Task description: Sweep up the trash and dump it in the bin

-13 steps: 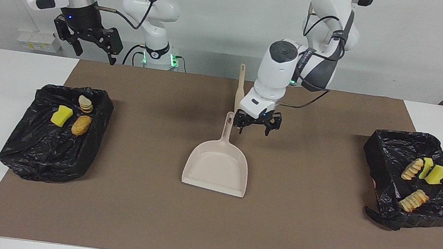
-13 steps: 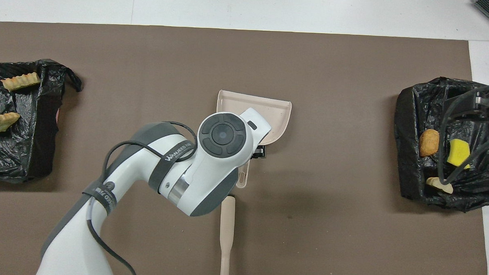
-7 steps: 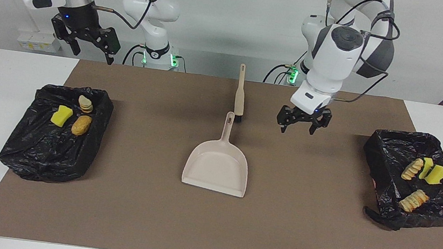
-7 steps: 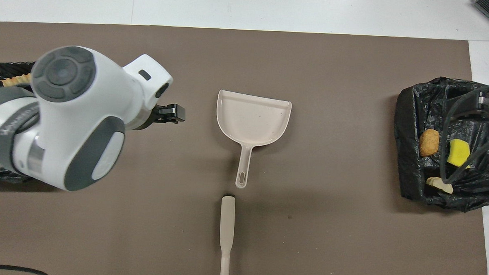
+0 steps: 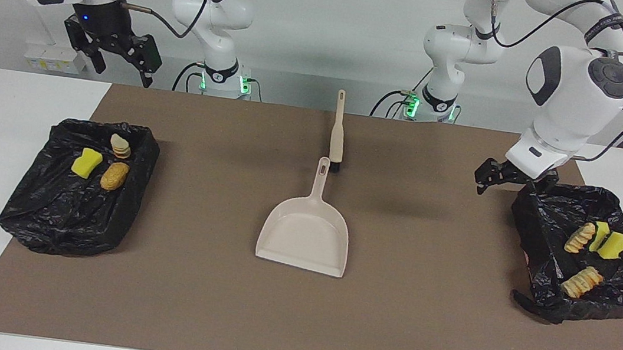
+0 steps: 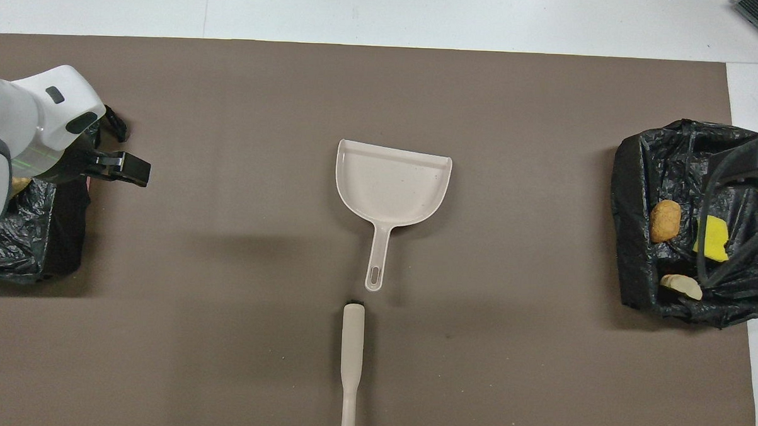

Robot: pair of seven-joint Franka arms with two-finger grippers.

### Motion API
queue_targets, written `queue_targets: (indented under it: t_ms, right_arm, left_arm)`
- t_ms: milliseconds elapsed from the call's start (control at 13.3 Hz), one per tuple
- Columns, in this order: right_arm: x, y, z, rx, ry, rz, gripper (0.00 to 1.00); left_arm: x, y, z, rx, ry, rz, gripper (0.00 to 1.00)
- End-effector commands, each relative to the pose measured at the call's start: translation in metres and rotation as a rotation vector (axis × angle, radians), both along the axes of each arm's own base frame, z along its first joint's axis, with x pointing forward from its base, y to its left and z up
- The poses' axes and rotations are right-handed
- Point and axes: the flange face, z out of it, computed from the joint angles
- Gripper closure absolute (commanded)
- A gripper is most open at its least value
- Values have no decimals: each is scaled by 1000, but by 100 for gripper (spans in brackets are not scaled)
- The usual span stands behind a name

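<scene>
Both pincers are open and empty: left gripper point(image 5: 516, 179) over the mat beside the bag-lined bin point(image 5: 545, 204) at three o'clock, right gripper point(image 5: 115, 56) raised by the nine o'clock bin point(image 5: 45, 213). Trash chunks point(image 5: 114, 175) lie inside both bins; they look light and squashy, better swept than pinched. Dustpan point(image 5: 303, 239) and brush point(image 5: 337, 136) lie centre, both rigid plastic; take them by the handles.

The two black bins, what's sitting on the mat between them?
Between the bin at the right arm's end and the bin at the left arm's end, the facing view shows only the dustpan and, nearer the robots, the brush.
</scene>
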Motion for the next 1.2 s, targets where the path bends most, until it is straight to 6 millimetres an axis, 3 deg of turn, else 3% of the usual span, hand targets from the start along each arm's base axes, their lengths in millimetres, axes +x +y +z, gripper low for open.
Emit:
queue_targets:
  t_ms: [0,225,600,900,1125]
  right_arm:
    - [-14,-4,-2,11,12,15,0]
    - [-17,-7,-3,30,25,6,0]
    - [-23,-7,-6,32,54,2,0]
    - [-33,-8,-11,33,75,9,0]
    - [-35,-13,-12,34,72,3,0]
  left_arm:
    - [-17,12,34,13,-12,-30,0]
    - [-30,32,76,15,-22,-45,0]
    - [-47,23,134,7,-14,-54,0]
    - [-54,20,140,3,17,-51,0]
    - [-65,15,164,-23,-17,-44,0]
